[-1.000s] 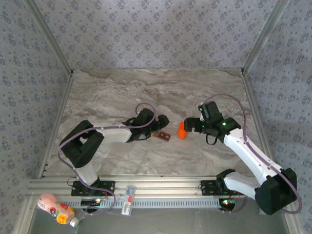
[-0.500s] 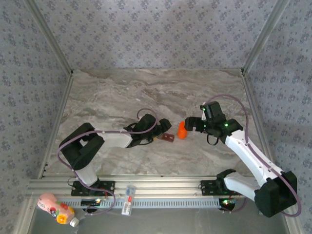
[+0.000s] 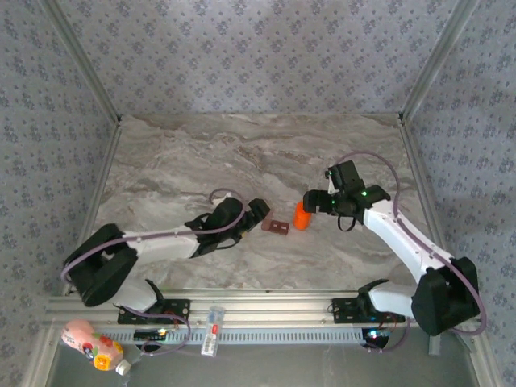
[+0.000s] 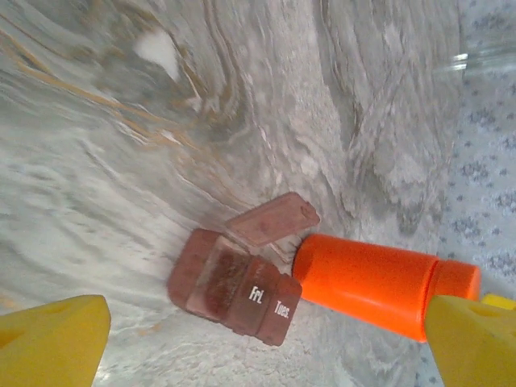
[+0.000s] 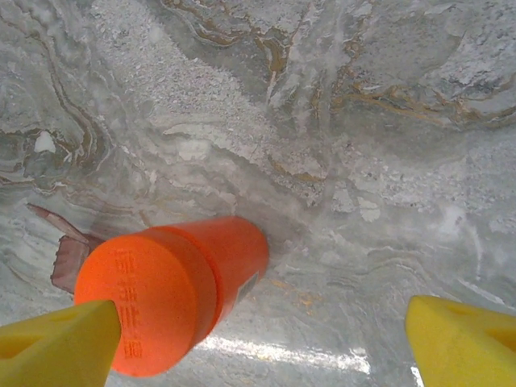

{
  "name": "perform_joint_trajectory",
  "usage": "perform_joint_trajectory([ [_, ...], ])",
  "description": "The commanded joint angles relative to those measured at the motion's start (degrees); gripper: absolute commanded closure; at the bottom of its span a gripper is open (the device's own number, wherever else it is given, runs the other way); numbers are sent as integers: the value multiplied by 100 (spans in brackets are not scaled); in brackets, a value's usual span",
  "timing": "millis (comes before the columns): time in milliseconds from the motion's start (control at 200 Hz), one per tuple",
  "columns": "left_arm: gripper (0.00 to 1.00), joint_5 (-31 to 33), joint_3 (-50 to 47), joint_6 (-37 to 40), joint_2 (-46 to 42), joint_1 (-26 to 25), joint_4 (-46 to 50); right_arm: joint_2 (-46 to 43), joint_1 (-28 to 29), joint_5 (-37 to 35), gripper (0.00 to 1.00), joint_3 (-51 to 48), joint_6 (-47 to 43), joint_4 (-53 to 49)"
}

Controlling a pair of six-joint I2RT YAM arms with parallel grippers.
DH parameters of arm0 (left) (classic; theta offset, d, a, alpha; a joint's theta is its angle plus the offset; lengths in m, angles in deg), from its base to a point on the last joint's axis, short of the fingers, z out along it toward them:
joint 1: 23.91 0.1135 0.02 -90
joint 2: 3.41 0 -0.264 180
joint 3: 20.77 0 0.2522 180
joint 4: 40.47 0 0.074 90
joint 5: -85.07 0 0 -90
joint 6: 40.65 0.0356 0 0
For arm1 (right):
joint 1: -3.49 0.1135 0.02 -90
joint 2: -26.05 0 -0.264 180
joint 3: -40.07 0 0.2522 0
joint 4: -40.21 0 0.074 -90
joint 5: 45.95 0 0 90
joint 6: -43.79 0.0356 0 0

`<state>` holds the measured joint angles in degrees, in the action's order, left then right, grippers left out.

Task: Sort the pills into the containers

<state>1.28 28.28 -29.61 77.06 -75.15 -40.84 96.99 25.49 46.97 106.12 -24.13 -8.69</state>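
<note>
1. Aluminium rail along the near edge carries both arm bases; a pink bottle lies below its left end.
2. Stretched low over the marble table from the left, the left gripper stands wide and holds nothing; its yellow fingers sit far apart.
3. Just past its tips, near the table's middle, lie the containers, a reddish-brown strip; two shut lids read "Fri" and "Tues"; one lid is swung open.
4. Just right of the strip is the orange bottle; whether they touch I cannot tell.
5. Coming from the right, the right gripper stands wide at the bottle's cap; one finger is close by it, the other well apart; no grip.
6. Patterned walls close the far side.
</note>
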Motion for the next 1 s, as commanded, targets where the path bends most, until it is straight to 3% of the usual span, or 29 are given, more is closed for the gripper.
perform_joint_trajectory([
  [0, 0, 526, -37, 88, -562, 220, 901, 216, 138, 115, 8, 302, -203, -32],
  [255, 0, 196, -108, 679, -1336, 1039, 1552, 575, 553, -158, 8, 629, -249, -167],
  [525, 0, -483, -136, 1030, -1435, 1658, 1637, 1303, 853, -677, 11, 782, -319, -343],
  [994, 0, -805, -224, 1220, -1448, 1881, 1614, 1606, 956, -770, 40, 742, -335, -310],
])
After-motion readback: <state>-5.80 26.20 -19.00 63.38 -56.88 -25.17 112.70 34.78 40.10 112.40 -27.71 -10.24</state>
